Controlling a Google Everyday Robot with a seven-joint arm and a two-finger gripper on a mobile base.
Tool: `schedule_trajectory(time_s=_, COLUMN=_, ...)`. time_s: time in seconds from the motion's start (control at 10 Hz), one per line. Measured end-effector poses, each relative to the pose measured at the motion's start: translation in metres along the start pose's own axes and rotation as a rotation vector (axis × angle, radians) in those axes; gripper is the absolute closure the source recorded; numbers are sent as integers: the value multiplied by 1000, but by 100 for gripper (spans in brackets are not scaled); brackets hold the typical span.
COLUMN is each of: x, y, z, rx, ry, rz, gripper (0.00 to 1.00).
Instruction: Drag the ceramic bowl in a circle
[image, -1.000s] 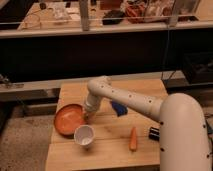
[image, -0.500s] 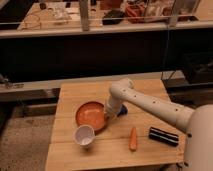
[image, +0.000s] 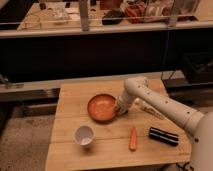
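Note:
The ceramic bowl (image: 102, 107) is wide, shallow and orange-red, and sits upright on the wooden table (image: 75, 157) near its middle. My gripper (image: 120, 109) is at the bowl's right rim, touching or very close to it. The white arm (image: 150, 100) reaches in from the right. The wrist hides the contact point on the rim.
A small white cup (image: 84, 135) stands in front of the bowl to the left. An orange carrot (image: 133, 138) lies front centre. A black oblong object (image: 163, 136) lies at the front right. A rail and dark shelf run behind the table.
The bowl has slid to the right and slightly toward the back, away from the white cup. My gripper has moved right with it, and the arm has drawn back to the right.

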Motion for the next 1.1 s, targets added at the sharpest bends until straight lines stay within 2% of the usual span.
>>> schedule_trajectory(time_s=0.2, x=16, y=-27, z=5, rx=23, ry=7, rz=-7, gripper=100)
schedule_trajectory(time_s=0.5, x=25, y=-104, z=24, rx=60, ry=8, rz=-61, gripper=100)
schedule_trajectory(time_s=0.6, x=22, y=-123, z=31, rx=64, ry=0, rz=-85, gripper=100)
schedule_trajectory(time_s=0.7, x=13, y=-152, z=42, rx=69, ry=-14, rz=-130, gripper=100)
schedule_trajectory(time_s=0.9, x=-4, y=-189, z=59, rx=70, ry=-48, rz=-204, gripper=100)
schedule_trajectory(time_s=1.0, x=-23, y=-213, z=72, rx=72, ry=-92, rz=-279, gripper=100)
schedule_trajectory(time_s=1.1, x=-34, y=-219, z=77, rx=68, ry=-121, rz=-316, gripper=100)
